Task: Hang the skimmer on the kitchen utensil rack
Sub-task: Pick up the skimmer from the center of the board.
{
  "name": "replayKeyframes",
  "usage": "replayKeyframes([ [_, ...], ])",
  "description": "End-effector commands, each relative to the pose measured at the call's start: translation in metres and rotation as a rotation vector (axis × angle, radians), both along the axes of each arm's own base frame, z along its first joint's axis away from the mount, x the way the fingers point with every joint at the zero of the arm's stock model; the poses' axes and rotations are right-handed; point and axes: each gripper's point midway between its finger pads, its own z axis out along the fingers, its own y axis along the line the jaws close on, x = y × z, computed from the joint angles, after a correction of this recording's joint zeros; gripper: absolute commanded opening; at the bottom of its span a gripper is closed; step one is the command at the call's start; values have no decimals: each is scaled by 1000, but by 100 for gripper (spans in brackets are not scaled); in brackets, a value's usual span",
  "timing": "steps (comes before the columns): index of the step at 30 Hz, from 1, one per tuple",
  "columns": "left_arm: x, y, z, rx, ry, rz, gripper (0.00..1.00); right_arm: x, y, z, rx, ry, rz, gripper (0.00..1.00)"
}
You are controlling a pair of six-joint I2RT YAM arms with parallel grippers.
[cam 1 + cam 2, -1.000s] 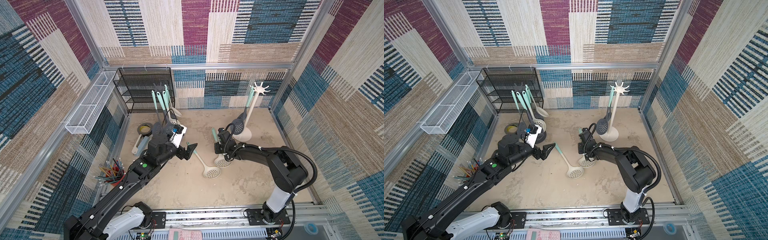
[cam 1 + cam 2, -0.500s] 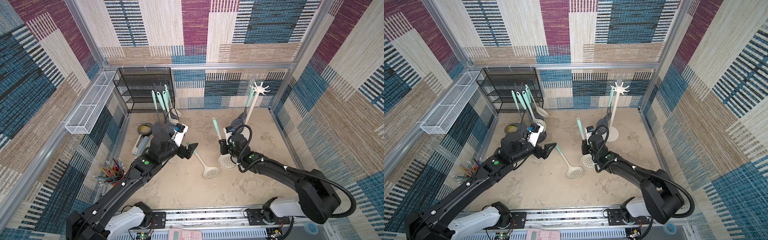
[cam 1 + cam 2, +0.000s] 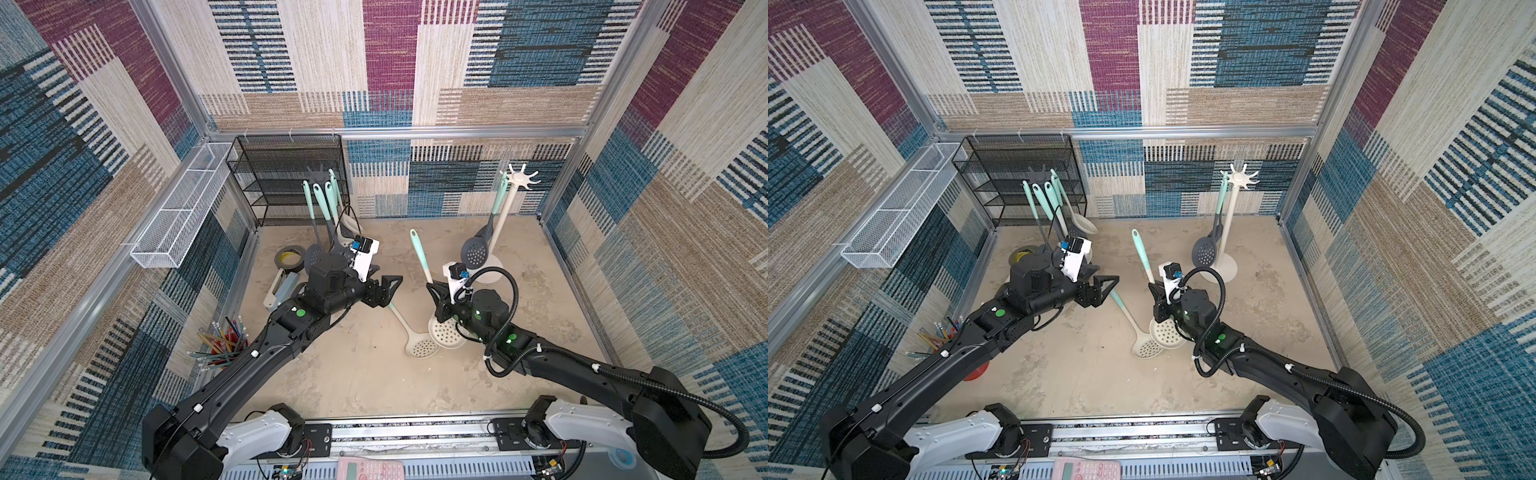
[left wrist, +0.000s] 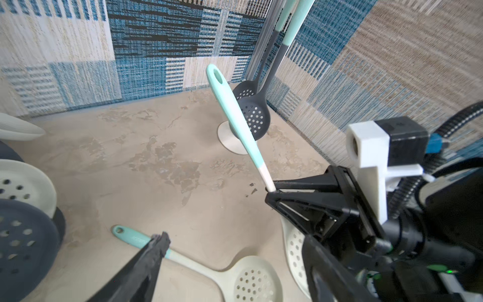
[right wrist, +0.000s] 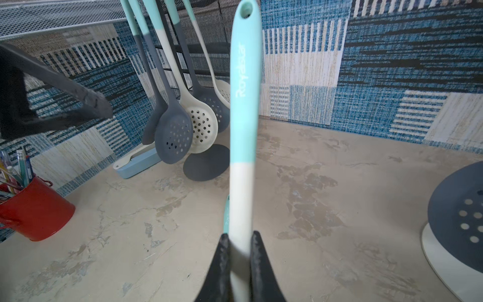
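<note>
Right gripper (image 5: 240,239) is clamped on the skimmer (image 5: 244,91), jaws pinching the cream neck well above the bowl, teal handle rising up and away from them at a tilt. This looks like a light, slim tool with a smooth coated shaft. I'd expect it to pivot in the pinch if that long handle taps anything, and the neck may flex a little. Partway down the neck seems the sensible hold: it leaves the eyelet (image 5: 246,10) at the far tip free for a hook.

The bowl hangs below the jaws, right beside the bowl of a second skimmer (image 3: 422,347) lying on the floor (image 3: 536,291); touching or not, I can't tell. Left gripper (image 3: 390,291) sits across from the right one, jaws apart and empty, over that second skimmer's handle.

Beyond the right gripper, towards its outer side, stands the white rack (image 3: 503,216), with a grey skimmer (image 3: 473,251) hanging on the near side. Bare floor lies between gripper and rack, so there's room to travel. The tight part is up top: the hooks (image 3: 535,173) sit close together, with the walls (image 3: 457,187) near behind. The dark rack (image 3: 318,176), crowded with utensils, stands beyond the left gripper.
</note>
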Motion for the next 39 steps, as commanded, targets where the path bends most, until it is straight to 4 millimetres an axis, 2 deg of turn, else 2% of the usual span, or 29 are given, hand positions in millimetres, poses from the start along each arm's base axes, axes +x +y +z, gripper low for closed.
replayKeyframes([
  [1, 2, -12, 18, -113, 28, -16, 81, 1, -6, 29, 86, -81, -44, 2],
  [7, 7, -30, 39, -250, -22, -46, 79, -5, -6, 44, 113, -105, -21, 2],
  [12, 7, -47, 60, -337, -92, -99, 75, -7, 1, 46, 120, -101, 11, 2],
  [20, 26, -64, 56, -340, -165, -106, 71, -13, 16, 53, 144, -95, 68, 2],
  [23, 32, -69, 56, -344, -191, -115, 66, -15, 21, 56, 147, -94, 81, 2],
  [25, 35, -73, 57, -360, -200, -123, 62, -14, 23, 56, 140, -90, 80, 3],
  [29, 33, -82, 60, -386, -221, -176, 30, -13, 26, 54, 121, -77, 80, 3],
  [30, 32, -83, 66, -406, -246, -187, 24, -13, 26, 54, 117, -76, 80, 3],
  [34, 29, -86, 68, -422, -257, -217, 1, -11, 26, 53, 96, -69, 72, 6],
  [39, 27, -87, 72, -446, -256, -234, 0, -11, 25, 50, 77, -65, 62, 22],
])
